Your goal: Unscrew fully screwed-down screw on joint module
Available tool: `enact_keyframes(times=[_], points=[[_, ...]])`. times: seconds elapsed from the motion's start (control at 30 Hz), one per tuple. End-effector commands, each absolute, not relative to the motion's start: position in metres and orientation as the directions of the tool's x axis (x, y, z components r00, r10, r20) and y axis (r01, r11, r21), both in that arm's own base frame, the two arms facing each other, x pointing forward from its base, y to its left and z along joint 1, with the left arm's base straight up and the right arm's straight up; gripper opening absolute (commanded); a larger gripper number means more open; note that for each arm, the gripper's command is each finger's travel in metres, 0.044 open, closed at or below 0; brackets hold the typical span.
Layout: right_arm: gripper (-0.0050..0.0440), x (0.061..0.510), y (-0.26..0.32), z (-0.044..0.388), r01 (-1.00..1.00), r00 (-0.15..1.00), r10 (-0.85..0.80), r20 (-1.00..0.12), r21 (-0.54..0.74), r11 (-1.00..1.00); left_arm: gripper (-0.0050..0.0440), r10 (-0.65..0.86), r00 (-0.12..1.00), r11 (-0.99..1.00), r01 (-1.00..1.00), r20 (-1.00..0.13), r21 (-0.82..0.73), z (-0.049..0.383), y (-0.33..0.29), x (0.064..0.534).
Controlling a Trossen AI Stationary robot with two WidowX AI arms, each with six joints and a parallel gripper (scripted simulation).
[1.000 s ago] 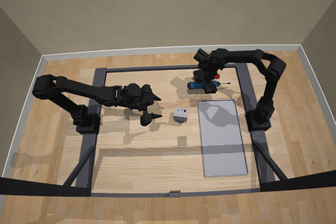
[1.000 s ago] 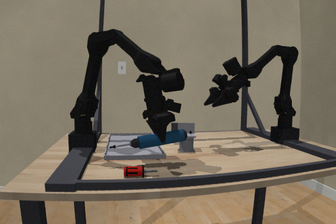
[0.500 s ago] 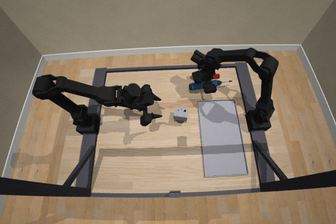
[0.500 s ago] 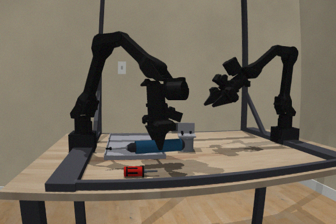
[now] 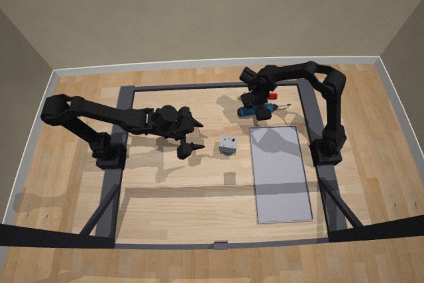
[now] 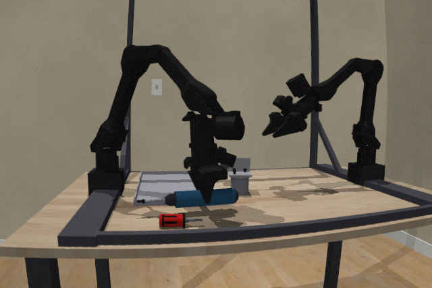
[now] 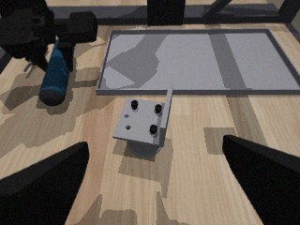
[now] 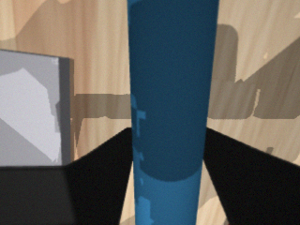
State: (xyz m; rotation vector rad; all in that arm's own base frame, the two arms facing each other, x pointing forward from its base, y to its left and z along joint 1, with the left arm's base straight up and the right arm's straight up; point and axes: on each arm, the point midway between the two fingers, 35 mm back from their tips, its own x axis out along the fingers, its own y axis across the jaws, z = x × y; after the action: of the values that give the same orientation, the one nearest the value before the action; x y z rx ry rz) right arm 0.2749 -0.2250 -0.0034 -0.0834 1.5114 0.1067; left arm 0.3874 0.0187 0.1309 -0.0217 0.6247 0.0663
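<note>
With my right pincer [image 5: 263,109] [image 6: 207,198] [image 8: 166,133] I clamp the long dark blue screwdriver barrel [image 5: 247,111] [image 6: 219,197] [image 7: 57,72] [image 8: 171,84], level above the bench [image 5: 185,215] [image 6: 279,204] [image 7: 187,187] [image 8: 98,28]. My left pincer [image 5: 203,136] [image 6: 268,134] [image 7: 156,145] stands apart. The grey joint module [image 5: 226,152] [image 6: 239,185] [image 7: 144,148] stands beside the grey rectangular tray [image 5: 280,170] [image 6: 139,190] [image 7: 197,92].

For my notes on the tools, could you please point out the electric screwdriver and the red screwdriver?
electric screwdriver [image 6: 186,199] [image 7: 57,70] [image 8: 171,84]: exterior and both wrist views, blue barrel
red screwdriver [image 5: 273,95] [image 6: 171,220]: top and exterior views, handle
</note>
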Motion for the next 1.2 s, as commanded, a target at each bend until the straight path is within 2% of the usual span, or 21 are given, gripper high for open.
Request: enact_keyframes(times=[0.0,1.13,1.17], points=[[0.0163,0.2773,-0.2307,-0.0079,-0.121,0.081,-0.002,-0.997,-0.011,0.993,0.0400,0.061,0.832,0.997,-0.074,-0.551,-0.001,0.1465,0.0199,0.3909],[0.0163,0.2770,-0.2295,-0.0155,-0.120,0.093,-0.012,-0.996,-0.023,0.993,0.0400,0.061,0.832,0.997,-0.074,-0.551,-0.001,0.1465,0.0199,0.3909],[0.0187,0.2771,-0.2295,-0.0155,-0.120,0.093,-0.012,-0.996,-0.023,0.993,0.0400,0.061,0.832,0.997,-0.074,-0.551,-0.001,0.1465,0.0199,0.3909]])
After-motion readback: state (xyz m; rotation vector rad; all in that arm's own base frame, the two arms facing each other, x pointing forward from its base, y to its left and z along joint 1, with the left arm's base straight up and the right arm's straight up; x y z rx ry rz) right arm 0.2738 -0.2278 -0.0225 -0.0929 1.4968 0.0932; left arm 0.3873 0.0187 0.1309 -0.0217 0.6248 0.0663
